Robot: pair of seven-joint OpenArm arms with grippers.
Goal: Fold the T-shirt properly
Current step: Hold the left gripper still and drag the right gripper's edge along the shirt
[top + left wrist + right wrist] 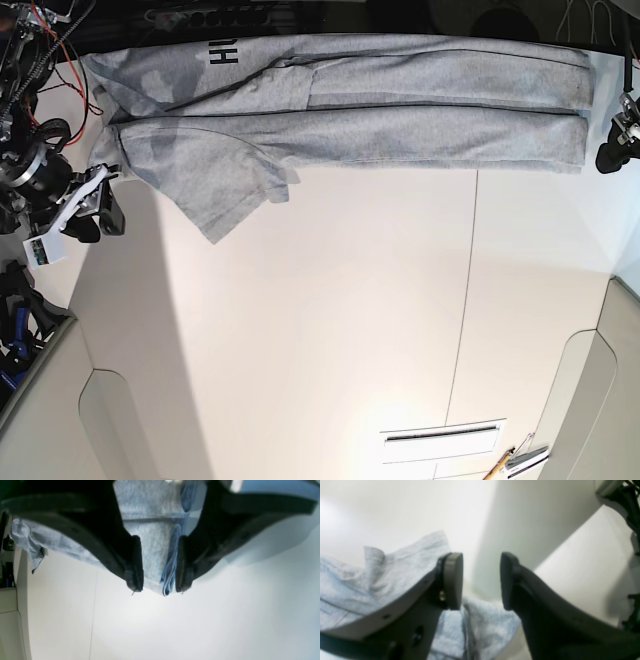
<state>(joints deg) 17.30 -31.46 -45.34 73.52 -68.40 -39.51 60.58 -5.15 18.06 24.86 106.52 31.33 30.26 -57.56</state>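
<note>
T-shirt (400, 110): folded lengthwise, long axis 9-to-3 along table (330, 330) far edge; lettering mostly hidden, one sleeve toward 7. Left gripper (159, 585) and right gripper (481, 580): jaws apart, holding nothing.

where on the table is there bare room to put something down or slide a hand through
The white table is bare from the T-shirt's lower edge down to the slotted panel near the front. It is crowded along the far edge, where the shirt lies folded lengthwise with a sleeve sticking out, and at the shirt's ends, beside the left gripper and right gripper.
</note>
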